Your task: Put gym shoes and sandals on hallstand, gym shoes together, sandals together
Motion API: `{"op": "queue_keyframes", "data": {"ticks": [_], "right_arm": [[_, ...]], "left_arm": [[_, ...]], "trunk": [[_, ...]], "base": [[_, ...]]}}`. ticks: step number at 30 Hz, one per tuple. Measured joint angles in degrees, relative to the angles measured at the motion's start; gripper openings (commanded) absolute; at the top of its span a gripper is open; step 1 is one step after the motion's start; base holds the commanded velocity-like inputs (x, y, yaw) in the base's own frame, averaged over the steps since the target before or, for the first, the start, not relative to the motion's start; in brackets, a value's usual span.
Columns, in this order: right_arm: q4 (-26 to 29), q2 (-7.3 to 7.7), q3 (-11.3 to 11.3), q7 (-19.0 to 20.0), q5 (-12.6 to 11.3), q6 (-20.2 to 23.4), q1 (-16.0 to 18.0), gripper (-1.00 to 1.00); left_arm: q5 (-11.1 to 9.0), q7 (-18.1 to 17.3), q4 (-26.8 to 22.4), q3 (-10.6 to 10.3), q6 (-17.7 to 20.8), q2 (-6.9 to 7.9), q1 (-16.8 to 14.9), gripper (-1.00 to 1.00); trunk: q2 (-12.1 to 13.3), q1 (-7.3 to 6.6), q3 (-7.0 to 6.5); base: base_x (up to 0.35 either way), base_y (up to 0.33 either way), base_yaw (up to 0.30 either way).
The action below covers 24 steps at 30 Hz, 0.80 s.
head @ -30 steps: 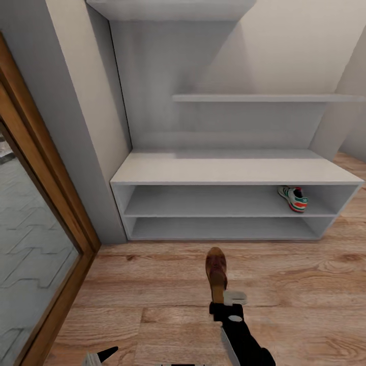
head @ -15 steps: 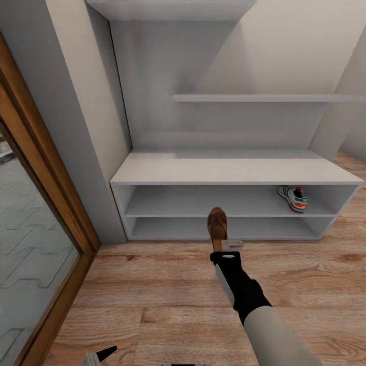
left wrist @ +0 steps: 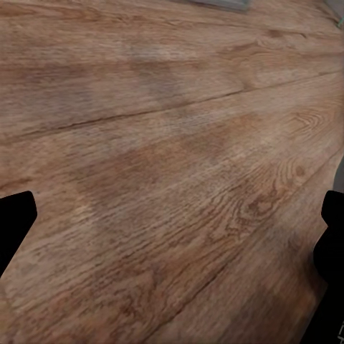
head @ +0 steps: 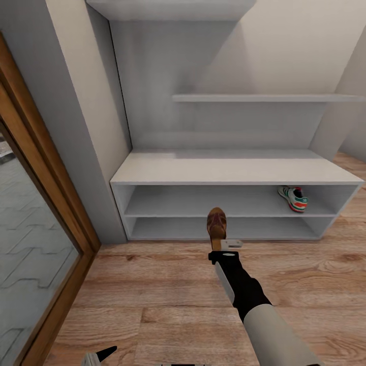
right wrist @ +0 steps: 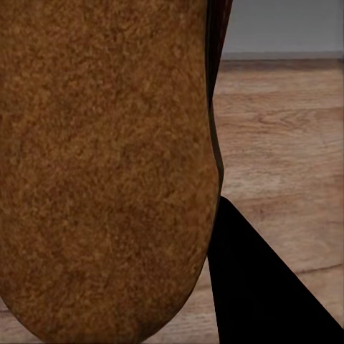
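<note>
Right gripper (head: pixel 223 245) clamped on a sandal (head: pixel 216 222) before the hallstand (head: pixel 234 173) — one gym shoe (head: pixel 293 197) shelved; left gripper (left wrist: pixel 172 236) spread wide over floor (left wrist: pixel 158 143)

Light brown wood-plank floor (head: pixel 152 305) runs to pale grey walls (head: pixel 284 46), with a wood-framed glass door (head: pixel 35 244) at left.

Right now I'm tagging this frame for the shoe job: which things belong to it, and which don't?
Job:
sandal, held in right gripper
gym shoe on the upper shelf bay
hallstand
corridor floor

Not the job:
wood-framed glass door
left gripper, open
</note>
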<state>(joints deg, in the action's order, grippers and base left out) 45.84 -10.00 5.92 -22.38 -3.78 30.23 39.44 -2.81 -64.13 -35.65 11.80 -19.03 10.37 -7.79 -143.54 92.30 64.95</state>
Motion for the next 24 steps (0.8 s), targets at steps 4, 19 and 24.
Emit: {"op": "queue_keyframes", "data": {"ticks": [4,19,24], "right_arm": [[0.0,0.00,-0.1,0.0,0.1,0.0,0.0,-1.00],[-5.8,0.00,0.0,0.0,0.0,0.3,0.0,-1.00],[-7.8,0.00,-0.1,-0.1,0.2,0.3,0.0,-1.00]], "left_arm": [[0.0,0.0,0.0,0.0,0.0,0.00,0.0,1.00],[0.0,0.0,0.0,0.0,0.1,0.00,0.0,1.00],[0.0,0.0,0.0,0.0,0.1,0.00,0.0,1.00]], "trunk": [[0.0,0.00,0.00],[0.0,0.01,0.18],[0.0,0.00,0.20]], "base": [[0.000,0.000,0.000],[0.000,0.000,0.021],[0.000,0.000,0.006]]}}
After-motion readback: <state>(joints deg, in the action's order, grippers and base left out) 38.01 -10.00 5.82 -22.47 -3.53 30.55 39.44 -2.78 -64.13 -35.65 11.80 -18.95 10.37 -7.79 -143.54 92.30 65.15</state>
